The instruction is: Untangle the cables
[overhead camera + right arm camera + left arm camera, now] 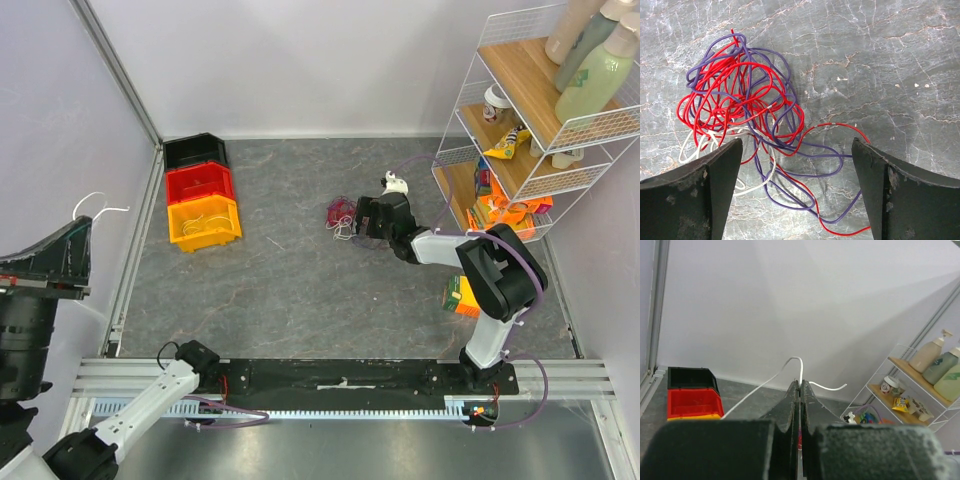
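Over tangle, R gripper gapes wide, empty; best pinch one outer purple loop only. Far left of tangle, L gripper clamps white cable.

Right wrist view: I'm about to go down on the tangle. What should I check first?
1. Jaws of the right gripper open wide: ok.
2. The tangle centred between those jaws: not ok. Its bulk lies to the left in the right wrist view, and only loose red and purple strands sit mid-gap.
3. The tangle lying on the table with nothing on top of it: ok.
4. Jaws of the left gripper shut on the white cable: ok.
5. Held white cable free of the tangle: ok. White strands also lie in the tangle.
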Controlling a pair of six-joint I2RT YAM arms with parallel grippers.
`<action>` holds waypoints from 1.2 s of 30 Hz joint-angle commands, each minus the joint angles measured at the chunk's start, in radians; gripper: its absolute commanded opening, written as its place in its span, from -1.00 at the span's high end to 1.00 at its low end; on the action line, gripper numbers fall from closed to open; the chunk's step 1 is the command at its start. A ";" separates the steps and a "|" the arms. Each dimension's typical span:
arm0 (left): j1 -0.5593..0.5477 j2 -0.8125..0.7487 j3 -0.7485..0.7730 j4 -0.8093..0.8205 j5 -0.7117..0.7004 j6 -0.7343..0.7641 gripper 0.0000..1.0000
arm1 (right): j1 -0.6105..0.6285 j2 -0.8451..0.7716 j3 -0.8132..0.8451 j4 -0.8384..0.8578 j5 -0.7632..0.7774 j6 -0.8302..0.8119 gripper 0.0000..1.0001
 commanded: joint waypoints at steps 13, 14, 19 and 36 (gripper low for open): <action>0.001 0.277 -0.380 0.076 0.049 -0.096 0.96 | 0.011 -0.021 0.012 0.037 -0.035 -0.031 -0.93; 0.001 0.305 -0.378 0.096 0.027 -0.087 0.96 | 0.011 -0.017 0.017 0.035 -0.035 -0.031 -0.93; 0.027 0.456 -0.340 0.208 -0.036 -0.035 0.97 | 0.009 -0.005 0.031 0.026 -0.041 -0.035 -0.93; 0.458 0.613 -0.276 0.305 0.283 -0.163 0.97 | 0.011 0.022 0.055 0.020 -0.060 -0.032 -0.93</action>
